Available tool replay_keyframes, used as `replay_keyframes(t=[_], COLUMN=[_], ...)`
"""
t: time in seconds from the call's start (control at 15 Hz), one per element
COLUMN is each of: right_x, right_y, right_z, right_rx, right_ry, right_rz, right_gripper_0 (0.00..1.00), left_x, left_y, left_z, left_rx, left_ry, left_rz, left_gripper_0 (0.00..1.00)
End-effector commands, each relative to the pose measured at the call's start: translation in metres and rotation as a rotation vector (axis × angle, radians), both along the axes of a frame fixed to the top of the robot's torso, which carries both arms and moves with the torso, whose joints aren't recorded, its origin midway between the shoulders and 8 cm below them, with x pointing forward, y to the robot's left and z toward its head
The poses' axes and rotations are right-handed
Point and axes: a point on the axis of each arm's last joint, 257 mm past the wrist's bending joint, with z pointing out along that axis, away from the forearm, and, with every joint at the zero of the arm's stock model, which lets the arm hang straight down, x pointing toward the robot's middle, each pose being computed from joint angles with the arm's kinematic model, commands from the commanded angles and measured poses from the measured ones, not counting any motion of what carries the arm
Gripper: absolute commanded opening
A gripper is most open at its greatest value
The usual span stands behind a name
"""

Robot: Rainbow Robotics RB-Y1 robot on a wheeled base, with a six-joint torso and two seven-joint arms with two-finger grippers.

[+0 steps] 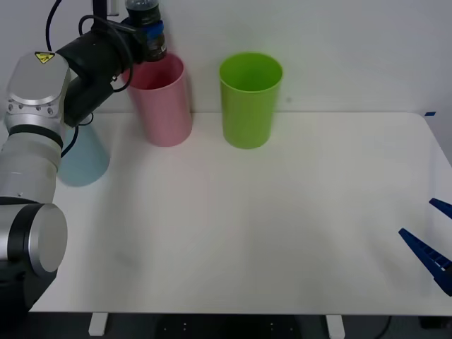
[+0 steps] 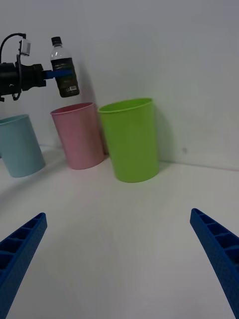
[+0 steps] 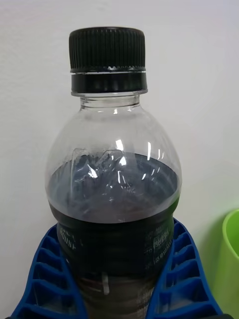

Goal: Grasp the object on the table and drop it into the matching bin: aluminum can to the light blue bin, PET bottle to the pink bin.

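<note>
White bench [image 1: 282, 233], bins along its far edge — the left hand [image 1: 147, 39] clasps the PET bottle [image 1: 145, 21] upright, just above the pink bin [image 1: 164, 102]; a straight drop should suit.

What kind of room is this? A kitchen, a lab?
Probably a robot test lab: a bare white tabletop against a blank wall, three plastic cup-shaped bins, pink, lime green and pale blue, and the left pincer holding a small clear bottle.
</note>
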Motion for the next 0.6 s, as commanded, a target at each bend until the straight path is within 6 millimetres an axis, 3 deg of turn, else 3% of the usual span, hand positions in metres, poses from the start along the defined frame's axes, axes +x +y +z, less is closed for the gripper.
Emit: replay_keyframes(t=[0.07, 0.4, 0.6], right_x=[0.000, 0.000, 0.000], right_y=[0.000, 0.000, 0.000], right_z=[0.000, 0.000, 0.000], right_rx=[0.000, 0.000, 0.000], right_ry=[0.000, 0.000, 0.000], right_rz=[0.000, 0.000, 0.000], right_gripper_0=[1.00, 1.00, 1.00], left_x=[0.000, -0.004, -0.018], left_y=[0.000, -0.001, -0.002], left_z=[0.003, -0.001, -0.005], left_rx=[-0.011, -0.042, -0.095], left_ry=[-0.005, 0.003, -0.004], left_rz=[0.001, -0.021, -0.076], left_gripper_0=[1.00, 1.00, 1.00])
